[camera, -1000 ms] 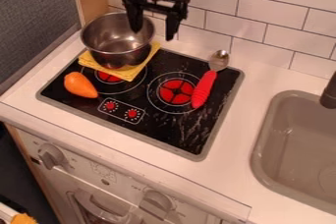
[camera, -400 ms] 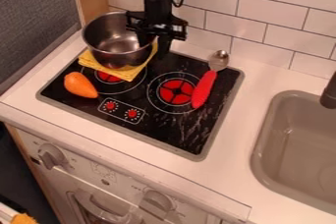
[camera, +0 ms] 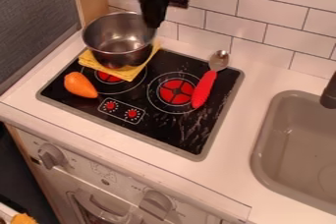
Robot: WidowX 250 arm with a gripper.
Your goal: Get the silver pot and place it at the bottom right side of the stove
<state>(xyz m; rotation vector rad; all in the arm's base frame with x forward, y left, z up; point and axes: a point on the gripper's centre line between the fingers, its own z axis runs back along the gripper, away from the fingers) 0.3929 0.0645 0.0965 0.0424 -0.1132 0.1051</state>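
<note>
White-tiled wall, background, behind a pale tabletop; grey sink let in at right. One black stove, grey-edged, with red printed burners. One silver pot, the item called for: upright at the upper left of the stove, its base on a yellow cloth, mouth upward. One orange carrot-like piece, lying just in front of the cloth, at the stove's left. One spoon, red handle, silver bowl, lying across the upper right, its handle reaching over the right burner. One black claw, hanging from the top edge, fingers pressed together, tips at the right-hand part of the pot's rim; whether a sliver of rim is caught between them, cannot tell. Step in hand, as judged: securing the pot; delivery outstanding. Next move called for: confirm a firm pinch on the rim, or part the fingers and straddle the wall lower down, then lift clear of the cloth, carry above the spoon and lower onto the front right corner. Risks noted: a shallow rim grip may slip or let the pot tilt; the cloth may drag along; a low path could knock the spoon.
</note>
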